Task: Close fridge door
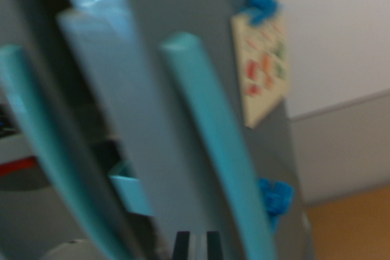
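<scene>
My end effector [197, 245] shows only as two dark fingertips at the bottom edge, set close together with nothing between them. Directly ahead and above stands the grey fridge door [152, 89], its long teal handle [216, 144] running top to bottom just to the wrist view's right. A dark opening [91, 150] lies left, so I judge the push goes that way.

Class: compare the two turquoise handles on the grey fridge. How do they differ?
The right handle sits on the door that faces the camera, beside a hanging card; the left handle is at the picture's edge, beside the dark opening. The right handle's top end shows; the left handle's does too. Both are turquoise, long and slanted.
</scene>
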Tool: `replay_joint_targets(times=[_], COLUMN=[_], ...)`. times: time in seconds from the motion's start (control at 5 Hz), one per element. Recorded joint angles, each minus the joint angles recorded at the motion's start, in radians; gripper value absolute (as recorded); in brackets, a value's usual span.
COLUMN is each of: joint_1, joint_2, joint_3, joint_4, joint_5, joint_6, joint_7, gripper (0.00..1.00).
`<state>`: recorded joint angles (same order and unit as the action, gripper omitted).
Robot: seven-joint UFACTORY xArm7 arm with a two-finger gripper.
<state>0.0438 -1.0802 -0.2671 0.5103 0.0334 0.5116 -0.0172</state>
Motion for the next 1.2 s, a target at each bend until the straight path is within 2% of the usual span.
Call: replay_joint_targets(times=[0.2,0.4,0.6,0.8,1.0,1.2], joint_1=[0.0000,0.0000,0.0000,0.0000,0.0000,0.0000], joint_2=[0.067,0.067,0.147,0.147,0.230,0.230], joint_3=[-0.032,-0.032,-0.061,-0.061,-0.069,-0.069], joint_4=[0.025,0.025,0.068,0.068,0.113,0.113], joint_5=[0.0000,0.0000,0.0000,0.0000,0.0000,0.0000], joint_6=[0.000,0.000,-0.002,-0.002,-0.002,-0.002], joint_7=[0.000,0.000,0.000,0.000,0.000,0.000], gripper=[1.00,1.00,1.00,1.00,1.00,1.00])
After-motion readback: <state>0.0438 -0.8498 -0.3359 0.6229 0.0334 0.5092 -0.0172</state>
